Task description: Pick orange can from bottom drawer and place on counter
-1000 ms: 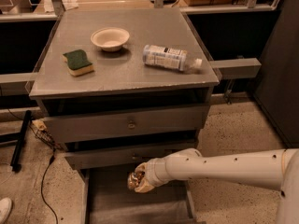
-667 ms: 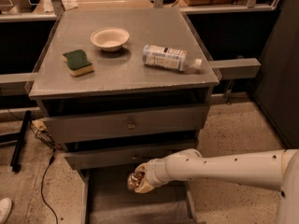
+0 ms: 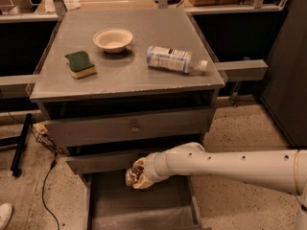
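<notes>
Entry, single camera, looking down at the cabinet front.

Hidden or cut off: the cream-coloured tubular arm (image 3: 230, 166) enters from 3 o'clock and its base is off frame. The near end of the bottom drawer (image 3: 144, 209), the lowest grey tray, which stands pulled open, runs out of frame at 6 o'clock. The recess directly under the worktop is too dark for me to read. At 7 o'clock a white shoe tip (image 3: 4, 214) is cut by the frame edge.

Tool (image 3: 135, 176): at the arm's end, at about 6 o'clock from the cabinet's centre, over the back part of the open bottom drawer, just under the front of the drawer above it. It is pinched on a small shiny metallic orange can (image 3: 139, 168). I see only a brownish-gold patch of the can between the pale fingers (image 3: 144, 180); the rest is covered. I cannot tell whether the can touches the drawer floor.

Worktop (image 3: 134, 83), the flat dull grey top:
- shallow white round bowl (image 3: 112, 39) at 11 o'clock;
- green-and-yellow rectangular sponge (image 3: 80, 63) at 9 o'clock, near the bowl, apart from it;
- clear plastic bottle with a white label (image 3: 170, 59) lying on its side at 2 o'clock, cap toward the right edge.

Grey drawer with a small round knob (image 3: 135, 127) is closed.
</notes>
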Controlling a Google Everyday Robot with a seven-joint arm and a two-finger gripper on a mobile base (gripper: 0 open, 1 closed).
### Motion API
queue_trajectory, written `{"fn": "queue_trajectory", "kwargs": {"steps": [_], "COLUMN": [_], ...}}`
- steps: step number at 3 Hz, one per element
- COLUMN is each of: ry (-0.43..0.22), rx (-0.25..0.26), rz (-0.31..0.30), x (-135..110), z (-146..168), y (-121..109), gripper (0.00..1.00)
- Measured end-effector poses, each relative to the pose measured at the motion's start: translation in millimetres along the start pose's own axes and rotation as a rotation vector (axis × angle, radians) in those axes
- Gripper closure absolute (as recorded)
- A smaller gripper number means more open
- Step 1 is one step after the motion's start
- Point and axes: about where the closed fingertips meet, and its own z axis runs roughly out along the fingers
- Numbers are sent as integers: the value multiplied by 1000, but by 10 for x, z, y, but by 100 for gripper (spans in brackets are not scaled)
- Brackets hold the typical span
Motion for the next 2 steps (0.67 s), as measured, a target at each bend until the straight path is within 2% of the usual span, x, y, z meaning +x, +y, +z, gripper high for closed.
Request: {"fn": "queue_trajectory", "kwargs": {"steps": [1, 2], "ry": [-3, -11], "rx": [1, 6], "rz": [-50, -43], "x": [-225, -229], "z": [-130, -238], "y": [-135, -122], "gripper": [100, 100]}}
